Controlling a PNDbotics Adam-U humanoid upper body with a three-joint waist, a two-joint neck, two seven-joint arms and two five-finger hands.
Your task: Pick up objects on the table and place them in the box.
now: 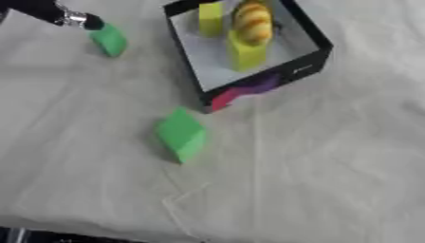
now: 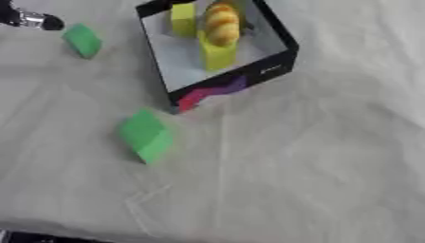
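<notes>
A black box (image 1: 305, 64) with a pale floor stands at the top middle. Inside it are two yellow blocks (image 1: 245, 53) and a ridged yellow-orange thing (image 1: 254, 21). A red and purple shape (image 1: 241, 92) lies against the box's near wall, outside it. One green block (image 1: 181, 134) sits on the cloth below the box's near corner. A second, smaller green block (image 1: 109, 40) lies at the top left. Only a black and silver part of my left hand (image 1: 73, 18) shows, coming in from the top left corner, its tip high above the table. My right hand is out of sight.
A creased white cloth (image 1: 315, 166) covers the table. A dark strip of the table's near edge (image 1: 25, 235) shows at the bottom left.
</notes>
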